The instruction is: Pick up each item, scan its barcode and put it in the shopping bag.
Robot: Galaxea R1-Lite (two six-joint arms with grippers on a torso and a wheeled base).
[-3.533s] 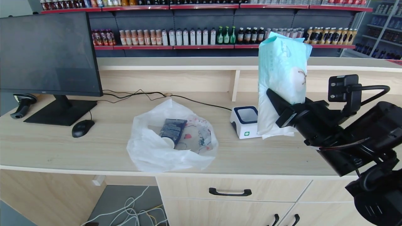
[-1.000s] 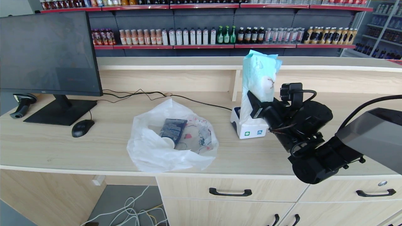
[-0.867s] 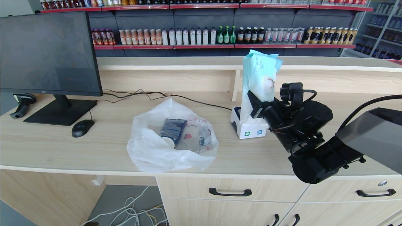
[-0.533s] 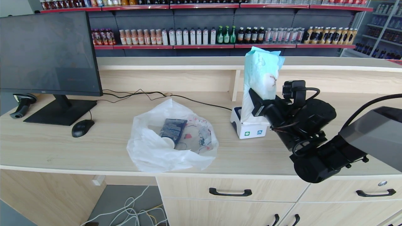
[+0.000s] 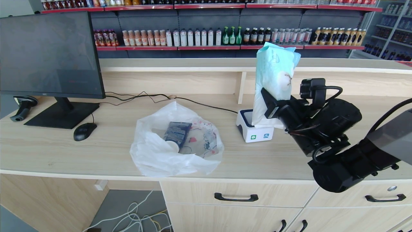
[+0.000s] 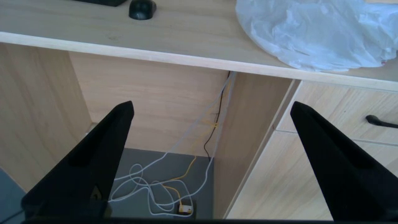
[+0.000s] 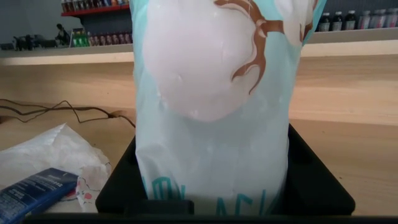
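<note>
- My right tool (image 5: 271,103), at the right of the worktop (image 5: 96,151): pinching the packet (image 5: 276,74) low on its body, one dark finger (image 5: 268,101) lying across the packet's near face.
- Packet: pale blue-green with a white cotton motif, held upright and leaning slightly. In the right wrist view its lower part sits between the two fingers.
- Scanner (image 5: 249,132): a small white box with a dark-framed window on top, standing on the worktop. The packet's lower edge overlaps the scanner's right top corner in the head view; I cannot tell whether the two touch.
- Shopping bag (image 5: 154,154): thin white plastic, lying open and crumpled on the worktop to the left of the scanner, apart from it.
- Tube (image 5: 176,132): dark blue, lying inside the bag with its cap end towards the front edge.
- My left tool (image 6: 211,106): fingers (image 6: 93,162) spread wide with nothing between them, above the level of the worktop and facing the open recess under it, where loose cables (image 6: 161,186) lie on the floor.
- Monitor (image 5: 48,54), mouse (image 5: 84,131) and handheld scanner (image 5: 22,108): at the worktop's left end, well apart from the bag.
- Drawer handle (image 5: 236,197): on the cabinet front below the bag.
- Shelves of bottles (image 5: 206,37): along the back wall behind the worktop.
</note>
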